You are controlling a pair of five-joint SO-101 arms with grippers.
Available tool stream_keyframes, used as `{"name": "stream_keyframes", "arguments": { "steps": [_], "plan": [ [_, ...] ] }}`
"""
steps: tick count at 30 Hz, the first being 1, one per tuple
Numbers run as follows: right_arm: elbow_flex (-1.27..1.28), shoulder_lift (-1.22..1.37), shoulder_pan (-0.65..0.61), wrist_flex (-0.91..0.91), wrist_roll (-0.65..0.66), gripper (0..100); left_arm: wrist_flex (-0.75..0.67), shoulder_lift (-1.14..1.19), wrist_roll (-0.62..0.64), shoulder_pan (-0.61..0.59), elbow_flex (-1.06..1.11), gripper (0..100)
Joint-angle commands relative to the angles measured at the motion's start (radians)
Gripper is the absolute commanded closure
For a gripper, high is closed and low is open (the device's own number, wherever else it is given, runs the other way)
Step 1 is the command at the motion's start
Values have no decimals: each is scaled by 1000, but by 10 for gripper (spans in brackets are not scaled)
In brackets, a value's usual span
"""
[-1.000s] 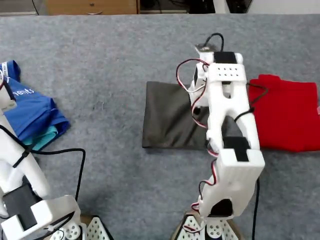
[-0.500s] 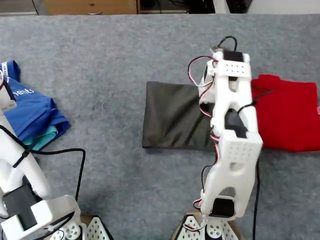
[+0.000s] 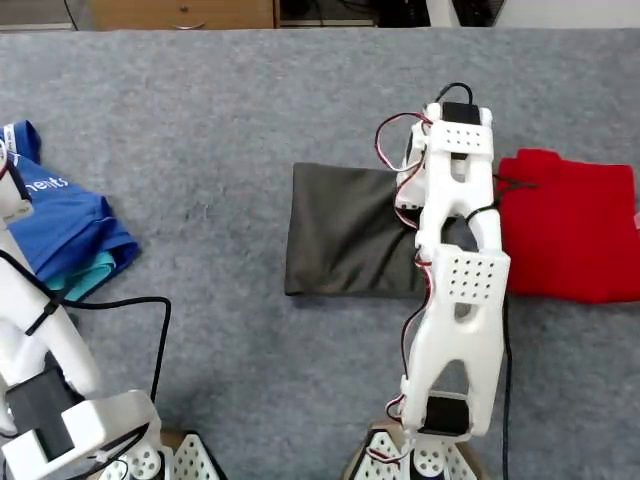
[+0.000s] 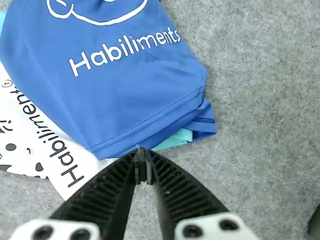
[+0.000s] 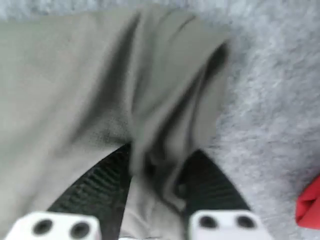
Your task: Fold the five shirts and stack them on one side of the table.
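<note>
Right gripper (image 5: 155, 172): fingers clenched on a bunched fold of the gray shirt (image 3: 345, 245), with cloth pinched between them at the edge facing the red shirt (image 3: 570, 240). The gray shirt lies folded mid-table (image 3: 200, 130). The red one is just beside it, and the right arm (image 3: 455, 300) covers the seam. The blue shirt (image 3: 60, 215) is well apart on gray's other side, over the teal shirt (image 3: 85, 278) and white printed cloth (image 4: 30, 145). Left gripper (image 4: 142, 167): fingers pressed together on nothing, tips well above the table.

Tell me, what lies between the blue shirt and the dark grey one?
Nothing; in the high view, bare table covering runs from the blue shirt to the dark grey shirt.
</note>
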Motion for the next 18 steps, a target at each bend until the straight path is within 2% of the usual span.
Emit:
{"name": "stream_keyframes", "arguments": {
  "steps": [1,5,9,14,18],
  "plan": [
    [-13,-2,7,23,43,998,11,-42,-6,-14,-3,981],
    [-12,-50,39,23,63,997,11,-42,-6,-12,-3,981],
    [-12,-133,56,23,215,997,11,-42,-6,-12,-3,981],
    [-21,-211,87,15,585,996,11,-42,-6,-12,-3,981],
    [-58,-220,122,-63,885,996,11,-42,-6,-12,-3,981]
  ]
}}
